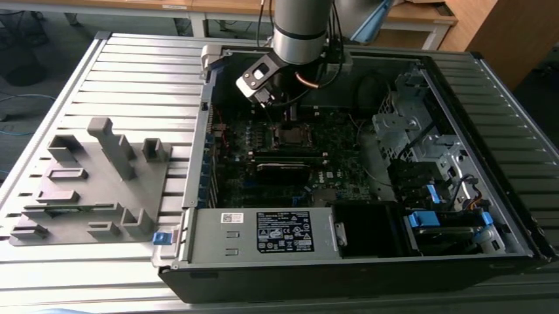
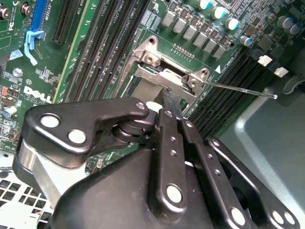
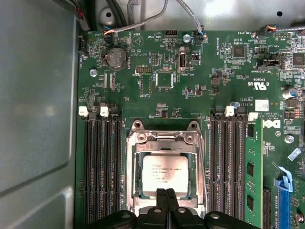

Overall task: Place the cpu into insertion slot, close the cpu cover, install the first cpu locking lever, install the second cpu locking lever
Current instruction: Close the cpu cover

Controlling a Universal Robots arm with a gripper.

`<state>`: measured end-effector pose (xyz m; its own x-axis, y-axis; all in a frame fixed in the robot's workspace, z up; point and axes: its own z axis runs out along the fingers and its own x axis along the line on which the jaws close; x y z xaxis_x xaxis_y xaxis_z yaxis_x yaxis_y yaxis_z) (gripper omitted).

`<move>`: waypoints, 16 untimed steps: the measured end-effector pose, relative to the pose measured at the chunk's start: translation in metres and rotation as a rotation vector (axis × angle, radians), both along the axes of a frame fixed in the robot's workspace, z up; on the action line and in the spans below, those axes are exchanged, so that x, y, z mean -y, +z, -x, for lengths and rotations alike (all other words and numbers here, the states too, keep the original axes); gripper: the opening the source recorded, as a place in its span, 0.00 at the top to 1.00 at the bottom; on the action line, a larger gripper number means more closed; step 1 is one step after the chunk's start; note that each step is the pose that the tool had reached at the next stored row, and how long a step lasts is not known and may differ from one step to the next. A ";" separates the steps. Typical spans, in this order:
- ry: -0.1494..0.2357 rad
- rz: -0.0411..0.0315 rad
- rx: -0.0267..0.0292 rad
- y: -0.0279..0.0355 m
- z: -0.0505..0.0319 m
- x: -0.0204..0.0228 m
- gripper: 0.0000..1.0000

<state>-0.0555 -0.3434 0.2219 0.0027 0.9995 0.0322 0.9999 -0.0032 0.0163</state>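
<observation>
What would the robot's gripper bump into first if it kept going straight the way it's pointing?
Most likely the cpu, close to its edge. In the first wrist view the gripper points straight at it. It might catch the frame of the cpu cover around the chip instead; depth is unclear.

The arm [image 1: 302,29] stands vertical, its last link a grey cylinder, with the wrist directed downward. The gripper [image 1: 288,112] hangs below the wrist and points straight down. In both wrist views, the two black fingers [image 3: 161,205] are pressed together along their length, tips level.
</observation>
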 end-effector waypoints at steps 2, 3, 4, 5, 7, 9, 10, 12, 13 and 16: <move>0.000 0.0000 0.0000 0.0000 0.0000 0.0000 0.89; 0.000 0.0000 0.0000 0.0000 0.0000 0.0000 0.89; 0.000 -0.0001 0.0000 -0.0001 0.0000 0.0000 0.89; 0.000 -0.0001 0.0001 -0.0001 0.0000 0.0000 0.89; 0.000 -0.0001 0.0001 -0.0001 0.0000 0.0000 0.89; 0.011 -0.0001 0.0000 -0.0001 0.0001 0.0000 0.89; 0.029 -0.0001 0.0000 -0.0001 0.0001 0.0000 0.89; 0.065 -0.0001 0.0001 -0.0002 0.0000 0.0000 0.89; 0.083 -0.0001 0.0000 -0.0002 0.0000 0.0000 0.89; 0.138 -0.0001 0.0001 -0.0003 0.0000 0.0000 0.89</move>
<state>-0.0556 -0.3434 0.2216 -0.1353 0.9903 0.0323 0.9907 0.1348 0.0164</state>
